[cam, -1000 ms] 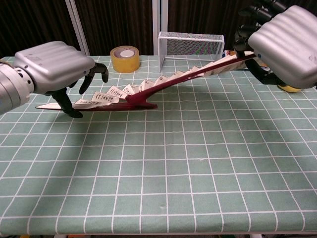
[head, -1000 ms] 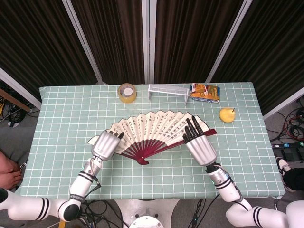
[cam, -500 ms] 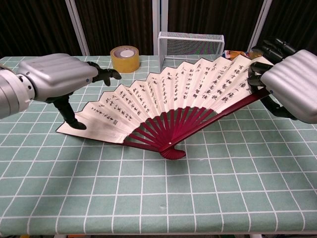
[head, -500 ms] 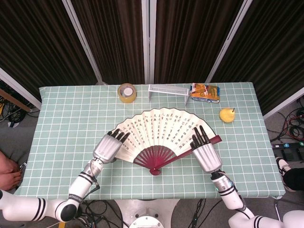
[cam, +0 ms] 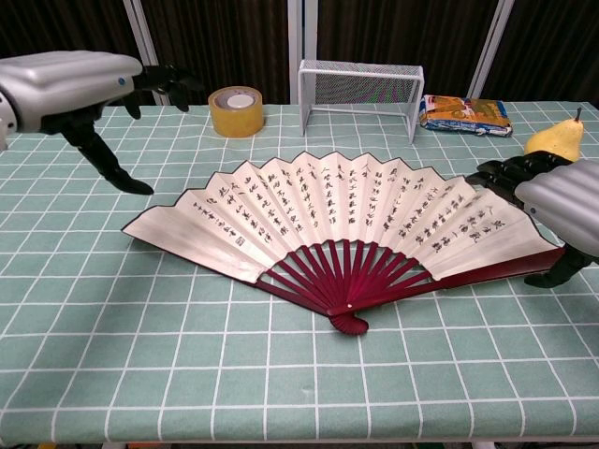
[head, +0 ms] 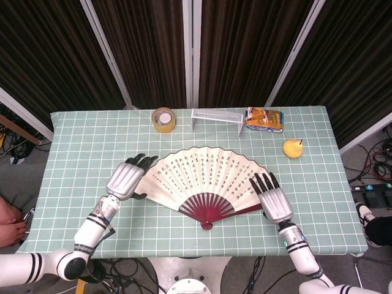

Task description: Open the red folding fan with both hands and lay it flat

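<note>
Fan (head: 202, 177) lies spread flat; left hand (head: 125, 179) hovers empty, fingers apart. Right hand (cam: 562, 206) (grasp unclear) should lift off its right rib without dragging it.

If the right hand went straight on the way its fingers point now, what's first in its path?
Probably the white wire rack, beyond the right hand, after skimming the edge of the open red-ribbed paper folding fan; height is unclear.

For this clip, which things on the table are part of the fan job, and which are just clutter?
Part of the job:
- red folding fan, spread open on the table
- left hand
- right hand

Just lying about:
- roll of tape
- wire rack
- snack packet
- pear
</note>
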You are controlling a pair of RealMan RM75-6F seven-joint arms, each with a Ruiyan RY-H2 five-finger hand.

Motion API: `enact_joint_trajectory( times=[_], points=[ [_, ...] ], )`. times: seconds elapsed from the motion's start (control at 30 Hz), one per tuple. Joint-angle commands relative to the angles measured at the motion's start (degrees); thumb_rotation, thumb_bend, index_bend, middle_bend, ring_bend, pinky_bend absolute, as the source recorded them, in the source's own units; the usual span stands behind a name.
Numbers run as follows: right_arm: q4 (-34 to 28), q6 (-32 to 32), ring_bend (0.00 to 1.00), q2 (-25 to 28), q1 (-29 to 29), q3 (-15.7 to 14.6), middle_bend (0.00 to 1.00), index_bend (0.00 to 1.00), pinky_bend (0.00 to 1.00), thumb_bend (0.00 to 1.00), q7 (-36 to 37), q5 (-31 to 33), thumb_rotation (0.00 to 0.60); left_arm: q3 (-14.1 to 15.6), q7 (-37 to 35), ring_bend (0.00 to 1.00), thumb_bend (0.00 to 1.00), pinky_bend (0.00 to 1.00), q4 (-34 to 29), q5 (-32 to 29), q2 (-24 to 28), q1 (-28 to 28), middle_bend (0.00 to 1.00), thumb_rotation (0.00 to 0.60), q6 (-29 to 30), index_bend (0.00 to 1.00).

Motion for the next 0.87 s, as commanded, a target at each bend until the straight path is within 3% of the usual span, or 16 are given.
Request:
enact_joint_trajectory(
  times=[0.03,0.17,0.23,0.33,0.47,0.67,0.87],
  points=[
    [-5.76,-4.91,0.00,5.69,1.51,2.38,0.00,0.00,0.00,0.00,1.84,4.78,0.600,-1.80,-6.65,0.11,0.00,0.28,1.73,1.68,2.61,2.51,0.17,0.600,1.56,0.07],
    [-10.70,-8.25,0.00,12.59,2.49,4.17,0.00,0.00,0.00,0.00,9.28,5.33,0.600,-2.54,-14.76,0.11,0.00,0.28,3.62,2.76,5.10,6.34,0.18,0.600,4.48,0.08],
    [-11.91,-6.51,0.00,15.20,1.86,5.31,0.01,0.00,0.00,0.00,13.65,3.30,0.600,-2.31,-16.79,0.11,0.00,0.28,4.40,3.51,6.23,8.18,0.19,0.600,6.26,0.10],
    [-11.87,-1.43,0.00,18.76,-0.61,5.64,0.10,0.01,0.00,0.05,20.75,-1.75,0.600,-1.29,-20.07,0.12,0.00,0.28,6.43,4.74,8.09,12.39,0.20,0.600,10.54,0.14],
    [-9.26,5.54,0.00,22.86,-4.68,4.41,0.16,0.09,0.00,0.16,28.02,-7.23,0.600,1.37,-23.22,0.12,0.00,0.28,9.57,6.87,9.70,17.89,0.20,0.600,14.99,0.16],
    [-5.72,13.73,0.00,25.35,-10.95,1.70,0.16,0.09,0.00,0.16,37.01,-10.85,0.600,6.62,-24.81,0.12,0.00,0.27,10.53,10.33,10.21,26.81,0.20,0.600,22.48,0.17],
    [-4.25,20.94,0.00,25.45,-16.50,-0.14,0.16,0.10,0.00,0.16,41.83,-12.66,0.600,9.59,-22.84,0.12,0.00,0.26,8.68,12.96,10.03,32.97,0.20,0.600,27.92,0.17]
  ],
)
